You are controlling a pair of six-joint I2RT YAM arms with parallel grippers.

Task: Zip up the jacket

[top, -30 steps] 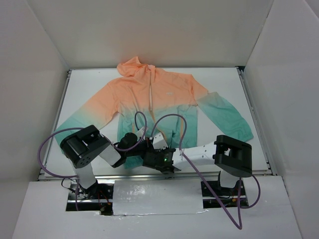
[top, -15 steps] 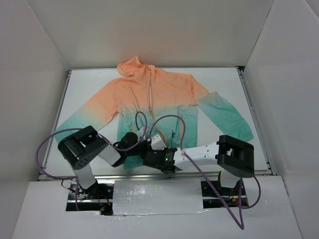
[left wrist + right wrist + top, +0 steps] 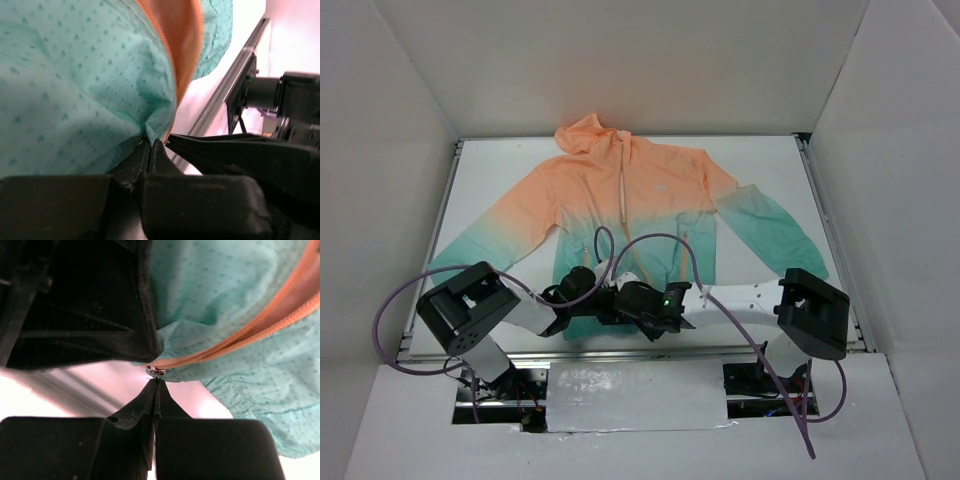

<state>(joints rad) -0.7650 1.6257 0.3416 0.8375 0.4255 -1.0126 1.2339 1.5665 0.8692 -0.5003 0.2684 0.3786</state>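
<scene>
Jacket [image 3: 650,195] spread flat, front up, on the white table [image 3: 500,165], hood at the far edge and teal hem [image 3: 582,322] at the near edge, just in front of the arm bases. This layout puts the bottom of the zipper [image 3: 623,195] within reach of both arms. The left gripper [image 3: 151,143] has its fingers pressed together on the hem corner beside the zipper's lower end. This hold probably anchors the thin cloth, so that it stays taut rather than bunching when the slider is drawn. The right gripper [image 3: 156,381], touching or almost touching the left one, has its fingers pinched on a small metal piece, apparently the zipper pull [image 3: 156,372], at the foot of the orange zipper tape [image 3: 235,340]. It is aimed so that a pull toward the hood would run along the teeth. The closure seems barely begun; how far the teeth are joined cannot be read from above. No container is present. The only pouches are the pockets, whose orange slit [image 3: 684,243] lies flat; any contents are hidden.
</scene>
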